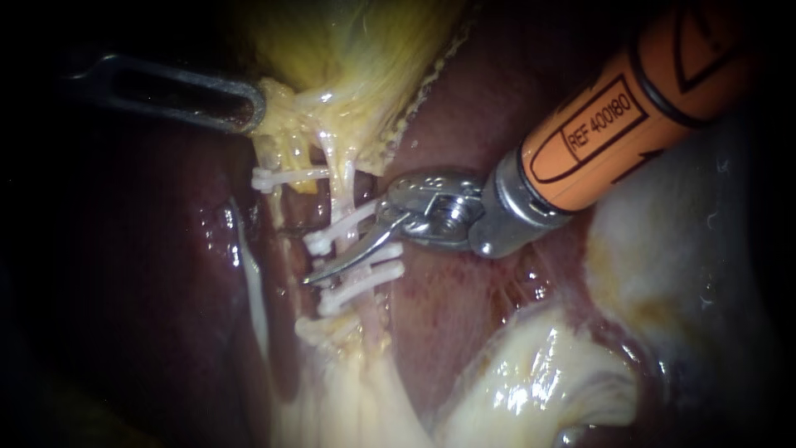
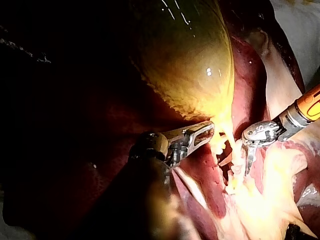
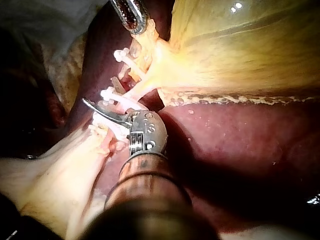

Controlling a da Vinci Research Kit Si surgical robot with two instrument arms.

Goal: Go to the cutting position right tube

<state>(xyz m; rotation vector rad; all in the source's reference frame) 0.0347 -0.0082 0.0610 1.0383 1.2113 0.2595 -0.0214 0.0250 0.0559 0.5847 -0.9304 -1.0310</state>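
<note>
- The left instrument (image 1: 249, 106) reached in from the far left; its jaws were closed on the pale tissue at the neck of the gallbladder (image 1: 365, 50), drawing it toward the far side so that the strands below stood stretched over the liver (image 1: 452, 124).
- The right tube (image 1: 345, 197) ran from that neck toward the near side, just right of a thinner left strand (image 1: 272, 209); white clips crossed it, a far clip (image 1: 336, 234) and the near clips (image 1: 369, 278) close together below it.
- The right instrument (image 1: 322, 270), orange-shafted and entering from the upper right, ended in curved blades; one blade lay across the front of the right tube, in the gap between the far clip and the near clips; a small gap showed at the hinge, so the jaws read as parted and gripping nothing; the second blade was hidden, probably behind the tube.
- Judged from this, the step in hand was the final settling of the blades at the cutting site; the approach looked all but complete.
- The next move called for only fine correction: the tube seated deep between the blades; the tip clear of the left strand; both blades kept off the clips on either side; steady tension from the left instrument throughout.
</note>
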